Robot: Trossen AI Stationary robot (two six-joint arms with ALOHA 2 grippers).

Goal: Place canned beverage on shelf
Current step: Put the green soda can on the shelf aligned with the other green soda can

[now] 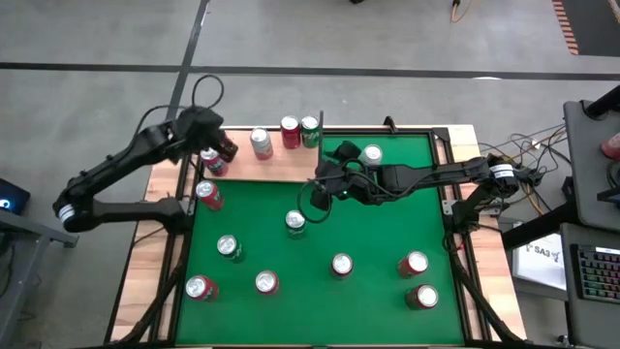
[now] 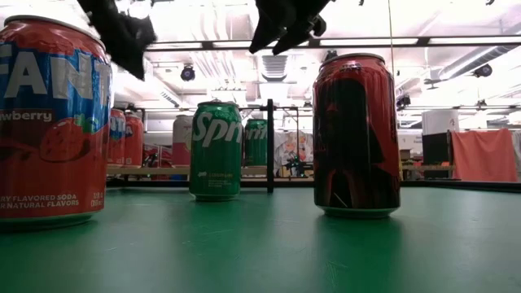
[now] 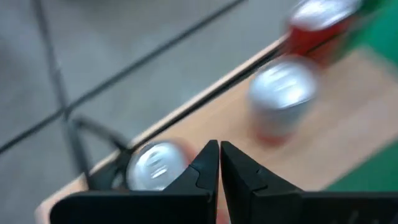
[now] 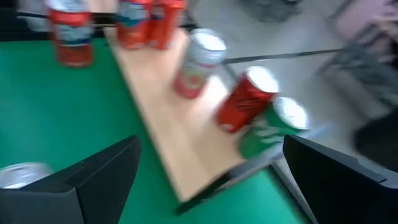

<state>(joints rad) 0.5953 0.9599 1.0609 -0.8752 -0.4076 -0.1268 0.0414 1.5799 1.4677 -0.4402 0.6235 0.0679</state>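
Shelf: pale wood panel (image 1: 266,167) along the far edge of the green felt (image 1: 368,228), with thin black rods.
Cans on shelf: four or five. A pale one (image 1: 261,142), a red one (image 1: 290,132) and a green one (image 1: 310,131) stand at the right end, and one (image 1: 212,161) stands by the left gripper. Another red can (image 1: 207,195) is at the shelf's front edge; I cannot tell whether it is on or off.
Cans left: nine on the felt, among them a green one (image 1: 295,222) near the middle and a red pair (image 1: 417,281) at the near right.
Left gripper: over the shelf's left end (image 1: 225,150), jaws almost together, empty, beside a silver-topped can.
Right gripper: above the felt (image 1: 320,191) near the shelf's right end, jaws wide, holding nothing.
Progress: by my reckoning about a third done; most cans remain to be shelved.
Surface: green felt, wooden side strips.
Room: grey concrete floor, a desk with a keyboard (image 1: 593,281) to the right, ceiling lights in the low view.
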